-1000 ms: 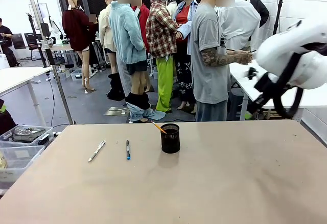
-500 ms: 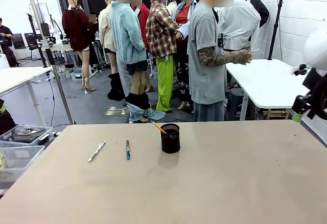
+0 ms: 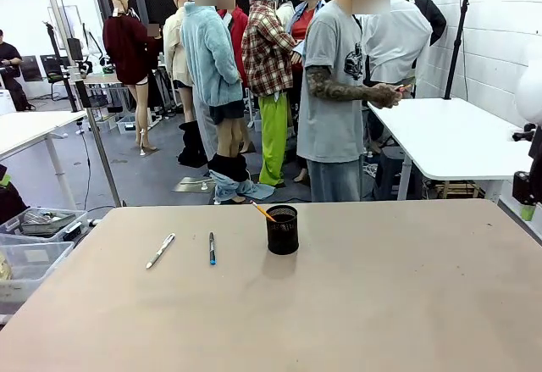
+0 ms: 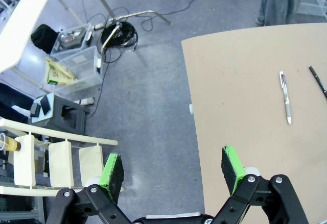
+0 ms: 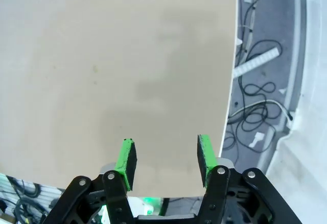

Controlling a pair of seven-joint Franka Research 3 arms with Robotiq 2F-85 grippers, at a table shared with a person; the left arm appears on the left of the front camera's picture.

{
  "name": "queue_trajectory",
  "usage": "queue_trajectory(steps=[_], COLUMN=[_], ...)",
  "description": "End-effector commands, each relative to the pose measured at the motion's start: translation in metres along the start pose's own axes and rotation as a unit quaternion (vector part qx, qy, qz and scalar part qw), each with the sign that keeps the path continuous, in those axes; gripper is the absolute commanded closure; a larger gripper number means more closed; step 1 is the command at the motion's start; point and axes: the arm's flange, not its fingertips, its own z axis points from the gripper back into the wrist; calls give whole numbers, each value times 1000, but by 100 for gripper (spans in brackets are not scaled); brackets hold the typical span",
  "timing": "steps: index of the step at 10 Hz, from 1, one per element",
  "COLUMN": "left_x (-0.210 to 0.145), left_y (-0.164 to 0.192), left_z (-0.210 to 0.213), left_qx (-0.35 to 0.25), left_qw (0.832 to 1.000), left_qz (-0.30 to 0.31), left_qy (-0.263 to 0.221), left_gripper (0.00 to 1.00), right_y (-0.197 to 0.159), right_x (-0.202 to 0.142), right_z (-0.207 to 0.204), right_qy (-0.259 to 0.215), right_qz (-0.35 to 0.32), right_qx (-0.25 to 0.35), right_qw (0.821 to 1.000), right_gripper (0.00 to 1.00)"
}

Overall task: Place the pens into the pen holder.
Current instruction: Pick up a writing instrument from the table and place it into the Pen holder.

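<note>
Front view: a tan, matte table (image 3: 381, 304) holds a small black wire-mesh pen holder (image 3: 282, 230) near its middle, with an orange pen (image 3: 262, 212) leaning out of it. On the robot's left of the holder, apart from it, lie two loose pens. One is a white and silver pen (image 3: 160, 250), slanted. The other is a dark pen with a blue end (image 3: 212, 248), its long axis running almost straight away from the robot. A person in a grey T-shirt (image 3: 334, 92) stands beyond the far edge, in a busy workshop.

Left wrist view: the left gripper (image 4: 173, 165) hangs wide open and empty above the table's edge and the grey floor. Both loose pens lie ahead of it — this arm looks the nearer for the next pick.

Right wrist view: the right gripper (image 5: 166, 155), jaws partly apart with nothing between them, hovers over bare tabletop beside an edge — cables lie on the floor below.
</note>
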Motion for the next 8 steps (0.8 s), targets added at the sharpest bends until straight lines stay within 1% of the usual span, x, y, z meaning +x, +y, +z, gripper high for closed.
queue_trajectory(steps=[1,2,3,5,6,7,8], left_x=[-1,0,28,72,90,105,115], left_y=[1,0,-33,-100,-123,-142,-159], left_z=[0,0,-6,-21,-36,-58,-82], left_qx=[2,0,-19,-79,-103,-103,-128], left_qw=[1000,1000,1000,992,988,988,986], left_qz=[-1,0,-15,-94,-113,-112,-91], left_qy=[1,0,-18,-17,7,29,55], left_gripper=[0,0,0,0,0,0,0], right_y=[9,9,9,9,9,9,9], right_x=[2,2,2,2,2,2,2], right_z=[4,4,4,4,4,4,4], right_qy=[-6,-6,-6,-6,-6,-6,-6], right_qz=[12,12,12,12,12,12,12], right_qx=[4,4,4,4,4,4,4], right_qw=[1000,1000,1000,1000,1000,1000,1000], right_gripper=[39,39,39,39,39,39,39])
